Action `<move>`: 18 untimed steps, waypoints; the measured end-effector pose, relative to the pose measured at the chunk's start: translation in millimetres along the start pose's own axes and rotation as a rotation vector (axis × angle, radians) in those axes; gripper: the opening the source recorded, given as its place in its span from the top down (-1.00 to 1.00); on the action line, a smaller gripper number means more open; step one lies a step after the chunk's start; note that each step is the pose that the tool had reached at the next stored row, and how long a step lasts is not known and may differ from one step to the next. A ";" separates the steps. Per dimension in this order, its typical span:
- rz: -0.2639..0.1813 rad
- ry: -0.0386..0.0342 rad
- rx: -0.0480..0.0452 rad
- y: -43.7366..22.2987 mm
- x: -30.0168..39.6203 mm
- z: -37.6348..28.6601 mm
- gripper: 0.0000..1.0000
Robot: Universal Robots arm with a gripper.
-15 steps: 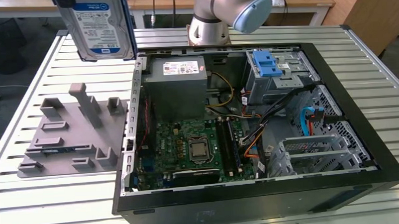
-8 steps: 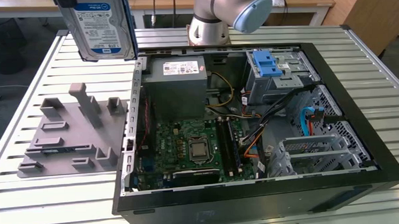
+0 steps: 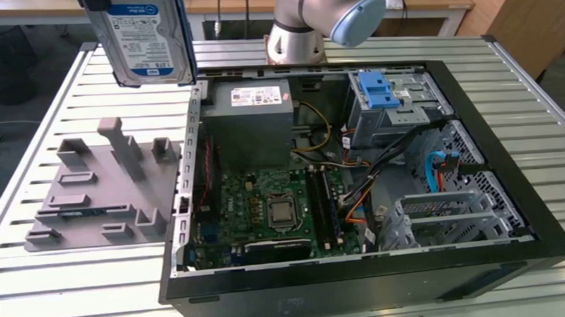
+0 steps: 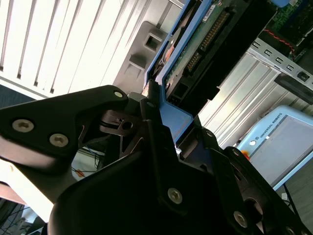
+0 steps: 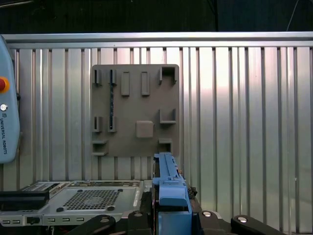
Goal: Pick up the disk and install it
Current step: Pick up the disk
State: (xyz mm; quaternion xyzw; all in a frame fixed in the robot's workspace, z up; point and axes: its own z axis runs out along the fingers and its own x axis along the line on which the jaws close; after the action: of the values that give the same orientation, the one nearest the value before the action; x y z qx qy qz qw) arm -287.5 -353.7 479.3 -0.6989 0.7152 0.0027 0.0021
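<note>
The disk [image 3: 146,38], silver-grey with a white-and-blue label and blue rails, hangs upright high above the slatted table. It is at the exterior view's far left, above the grey fixture plate [image 3: 95,193] and outside the open computer case [image 3: 510,214]. In the second wrist view my gripper [image 4: 171,122] is shut on the disk's blue carrier rail, with the disk's circuit-board side [image 4: 205,34] beyond the black fingers [image 4: 152,132]. The first wrist view shows the blue rail [image 5: 170,183] clamped in the gripper [image 5: 171,215], above the fixture plate [image 5: 134,110].
Inside the case are a metal drive bay with a blue latch [image 3: 379,95], an empty drive cage [image 3: 454,216], the motherboard [image 3: 275,208] and the power supply [image 3: 251,124]. The arm's base [image 3: 302,31] stands behind the case. A teach pendant [image 5: 7,112] lies on the table.
</note>
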 end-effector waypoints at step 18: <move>0.000 0.0000 0.0000 -5.3 -0.1 0.6 0.27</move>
State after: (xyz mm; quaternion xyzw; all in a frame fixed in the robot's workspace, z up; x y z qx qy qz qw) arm -282.2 -353.7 478.7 -0.6989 0.7152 0.0027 0.0021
